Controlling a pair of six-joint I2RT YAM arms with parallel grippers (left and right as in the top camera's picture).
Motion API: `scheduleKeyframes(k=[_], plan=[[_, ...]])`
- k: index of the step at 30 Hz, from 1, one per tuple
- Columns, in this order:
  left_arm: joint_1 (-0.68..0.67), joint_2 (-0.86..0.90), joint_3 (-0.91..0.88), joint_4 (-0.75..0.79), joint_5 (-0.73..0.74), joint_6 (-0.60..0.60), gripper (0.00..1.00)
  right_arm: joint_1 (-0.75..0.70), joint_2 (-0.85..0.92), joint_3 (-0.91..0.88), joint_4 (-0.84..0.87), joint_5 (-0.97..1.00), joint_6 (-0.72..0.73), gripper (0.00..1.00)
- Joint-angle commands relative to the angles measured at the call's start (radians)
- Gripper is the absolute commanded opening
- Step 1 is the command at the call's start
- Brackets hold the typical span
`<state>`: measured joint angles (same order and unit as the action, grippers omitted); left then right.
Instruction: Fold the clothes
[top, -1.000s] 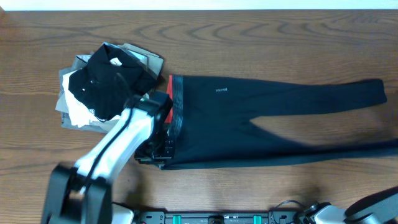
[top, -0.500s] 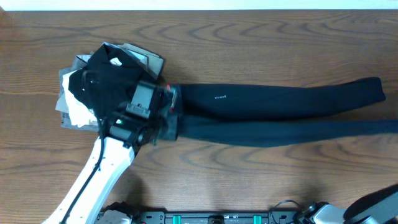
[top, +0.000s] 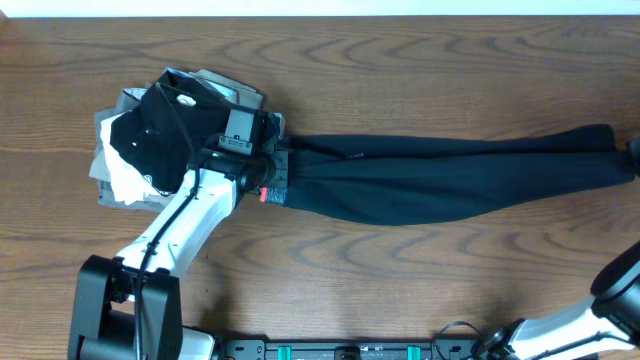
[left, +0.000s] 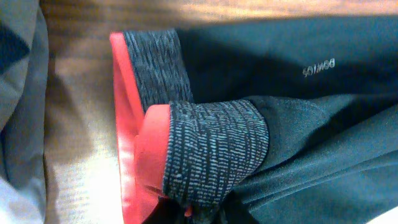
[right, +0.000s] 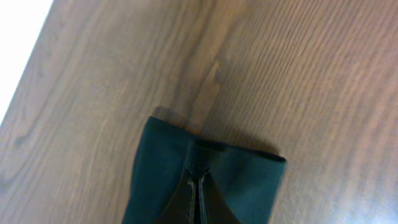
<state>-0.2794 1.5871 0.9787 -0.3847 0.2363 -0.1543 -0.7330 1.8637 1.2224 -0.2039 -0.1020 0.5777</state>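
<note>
The black leggings (top: 450, 175) lie across the table, folded lengthwise with one leg on the other. My left gripper (top: 265, 188) is at their left end, shut on a turned-over corner of the grey and coral waistband (left: 211, 149). Its fingertips (left: 194, 215) are mostly hidden under the cloth. The small white logo (left: 318, 67) shows on the layer beneath. My right gripper (top: 634, 155) is at the far right edge, shut on one leg cuff (right: 249, 180). Its fingers (right: 198, 216) show in front of the pinched fabric.
A pile of other garments sits at the left: a black shirt (top: 165, 125) on top of white and grey pieces (top: 115, 180), near the waistband end. The table's far edge (top: 320, 10) runs along the top. Wood surface (top: 400, 280) lies in front of the leggings.
My left gripper carried the near waistband corner away from me onto the far side. The near leg now lies over the far leg, and the right gripper has come down to the cuffs.
</note>
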Motion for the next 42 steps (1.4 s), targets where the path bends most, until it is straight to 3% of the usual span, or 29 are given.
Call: scheduleKeyframes(k=[1, 2, 6, 15, 22, 24, 25, 27, 31, 35, 39, 40, 42], plan=[[0.006, 0.020, 0.015, 0.031, -0.022, 0.012, 0.17, 0.001, 0.057, 0.009, 0.037, -0.033, 0.032, 0.01], [0.006, 0.023, 0.015, 0.042, -0.023, 0.012, 0.24, 0.001, 0.072, 0.009, 0.053, -0.043, 0.032, 0.01], [0.006, 0.041, 0.015, 0.058, -0.038, 0.011, 0.36, 0.002, 0.116, 0.009, 0.120, -0.104, 0.032, 0.02], [0.006, 0.066, 0.015, 0.058, -0.062, -0.005, 0.40, 0.002, 0.139, 0.009, 0.237, -0.189, 0.066, 0.01], [0.006, 0.066, 0.015, 0.058, -0.073, -0.023, 0.69, 0.016, 0.140, 0.009, 0.275, -0.186, 0.102, 0.02], [0.006, 0.066, 0.015, 0.057, -0.073, -0.023, 0.74, 0.017, 0.140, 0.009, 0.276, -0.183, 0.098, 0.13], [0.006, 0.066, 0.015, 0.056, -0.072, -0.023, 0.76, 0.017, 0.140, 0.009, 0.276, -0.183, 0.087, 0.32], [0.006, 0.066, 0.015, 0.054, -0.072, -0.027, 0.76, 0.016, 0.140, 0.009, 0.274, -0.196, 0.037, 0.57], [0.006, 0.056, 0.028, 0.041, -0.039, -0.030, 0.76, 0.009, 0.140, 0.009, 0.201, -0.269, -0.107, 0.66], [0.005, 0.019, 0.049, -0.007, 0.028, -0.002, 0.76, 0.007, 0.139, 0.009, 0.072, -0.283, -0.218, 0.67], [0.005, -0.015, 0.055, -0.090, 0.031, 0.005, 0.76, 0.006, 0.139, 0.009, 0.028, -0.428, -0.307, 0.62], [0.005, -0.018, 0.055, -0.107, 0.031, 0.010, 0.75, 0.007, 0.139, 0.009, 0.028, -0.483, -0.323, 0.55], [0.003, -0.019, 0.055, -0.135, 0.033, 0.041, 0.64, 0.007, 0.139, 0.009, 0.031, -0.591, -0.328, 0.39]])
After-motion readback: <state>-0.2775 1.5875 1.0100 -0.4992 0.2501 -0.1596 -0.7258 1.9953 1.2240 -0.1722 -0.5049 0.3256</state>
